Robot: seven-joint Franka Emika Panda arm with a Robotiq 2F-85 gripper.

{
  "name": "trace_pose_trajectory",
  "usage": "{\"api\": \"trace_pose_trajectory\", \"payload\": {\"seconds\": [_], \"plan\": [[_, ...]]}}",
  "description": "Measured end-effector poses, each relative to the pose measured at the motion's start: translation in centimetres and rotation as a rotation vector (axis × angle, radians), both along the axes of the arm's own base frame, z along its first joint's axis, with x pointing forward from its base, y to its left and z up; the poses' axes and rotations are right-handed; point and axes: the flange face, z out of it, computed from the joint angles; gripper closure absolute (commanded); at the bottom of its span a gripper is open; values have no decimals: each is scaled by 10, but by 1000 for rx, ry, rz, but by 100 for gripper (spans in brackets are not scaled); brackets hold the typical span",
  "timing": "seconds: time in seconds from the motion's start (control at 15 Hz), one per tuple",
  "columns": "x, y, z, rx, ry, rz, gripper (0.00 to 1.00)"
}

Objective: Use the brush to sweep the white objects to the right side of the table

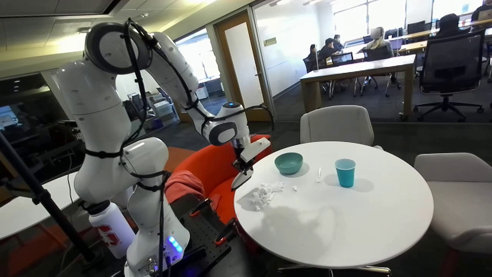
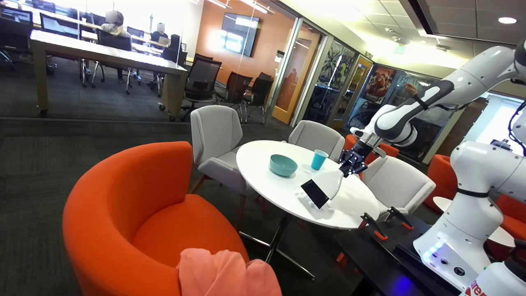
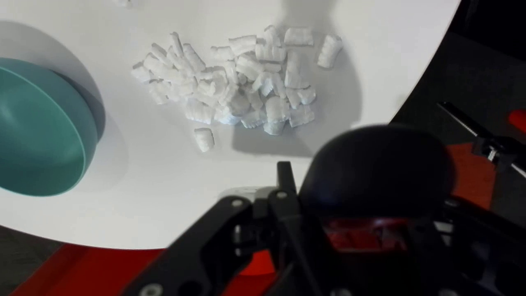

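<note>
The brush (image 2: 330,183) has a pale body and a wide black bristle head (image 2: 315,194); in an exterior view it slants downward over the pile. My gripper (image 2: 350,164) is shut on its handle end. Both show again at the table's near-arm rim, the brush (image 1: 242,179) below the gripper (image 1: 243,166). Many white objects (image 3: 246,82) lie heaped on the white round table (image 1: 369,227), with a stray one (image 1: 295,188) apart. Along the bottom of the wrist view, the gripper's dark parts and a blurred black shape cover most of the brush. Whether the bristles touch the table I cannot tell.
A teal bowl (image 1: 288,163) stands close to the pile, and a blue cup (image 1: 345,173) stands farther across the table. Between them lies a small clear item (image 1: 319,175). Grey chairs (image 1: 336,125) and an orange armchair (image 2: 156,222) surround the table.
</note>
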Motion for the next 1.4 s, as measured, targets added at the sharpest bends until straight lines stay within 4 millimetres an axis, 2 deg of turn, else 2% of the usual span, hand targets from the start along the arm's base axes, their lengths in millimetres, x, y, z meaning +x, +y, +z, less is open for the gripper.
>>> {"api": "trace_pose_trajectory", "payload": {"seconds": [0.33, 0.67, 1.13, 1.4], "plan": [[9, -7, -9, -37, 11, 9, 86], [24, 3, -23, -17, 14, -15, 86], [49, 11, -55, 5, 1, -4, 86], [52, 13, -64, -14, -9, 28, 86]]}}
